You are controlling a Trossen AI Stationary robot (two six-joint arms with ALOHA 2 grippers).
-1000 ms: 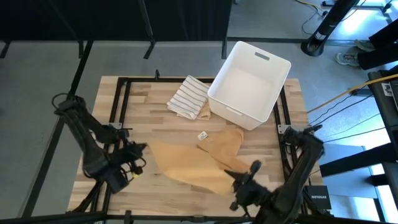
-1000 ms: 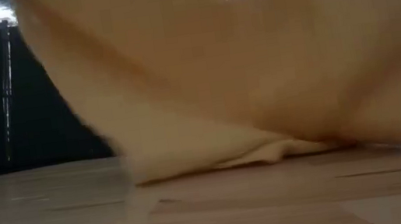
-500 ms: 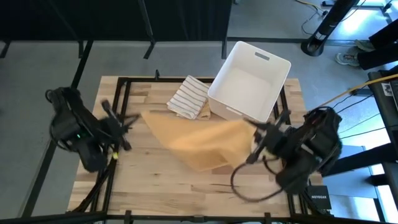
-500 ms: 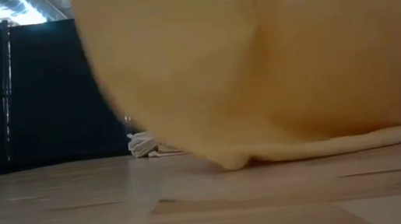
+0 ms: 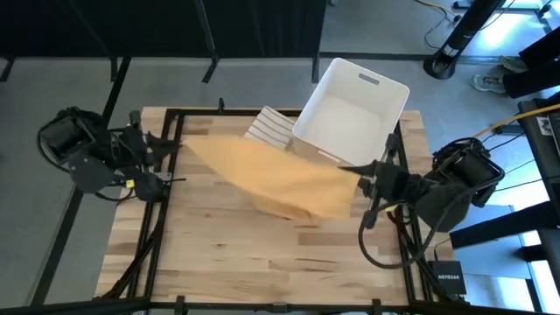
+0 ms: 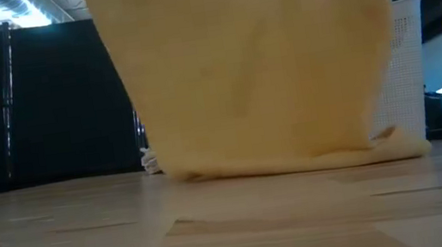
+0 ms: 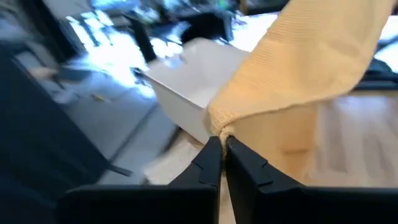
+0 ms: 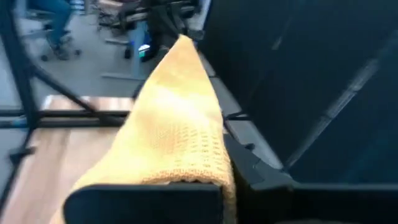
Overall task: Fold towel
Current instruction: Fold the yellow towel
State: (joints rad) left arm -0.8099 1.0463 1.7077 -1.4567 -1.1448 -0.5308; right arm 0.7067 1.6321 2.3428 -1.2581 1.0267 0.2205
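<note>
The yellow towel (image 5: pixel 280 179) hangs stretched in the air between the two arms, above the middle and far part of the wooden tabletop (image 5: pixel 227 254), with its lower edge sagging down to brush the boards, as the low view shows (image 6: pixel 296 161). The left hand (image 5: pixel 168 145) is at the far left corner of the tabletop, its fingers pressed together and pinching one corner of the towel; in the left wrist view the two dark fingers (image 7: pixel 208 165) meet on a bunched tip of the cloth (image 7: pixel 298 68). The right hand (image 5: pixel 366 175) is at the right side of the tabletop, just in front of the white bin (image 5: pixel 354 114), and is likewise pinched shut on the opposite corner, the waffle-weave cloth (image 8: pixel 174 130) draped over it in the right wrist view. From the left corner the towel runs diagonally down toward the right hand, widening in the middle where it droops. Behind it, a folded striped cloth (image 5: pixel 267 127) lies on the tabletop, touching the left wall of the bin and partly covered by the raised towel. The bin stands at the far right of the tabletop, open side up, and shows as a pale mesh wall in the low view (image 6: pixel 409 71)
</note>
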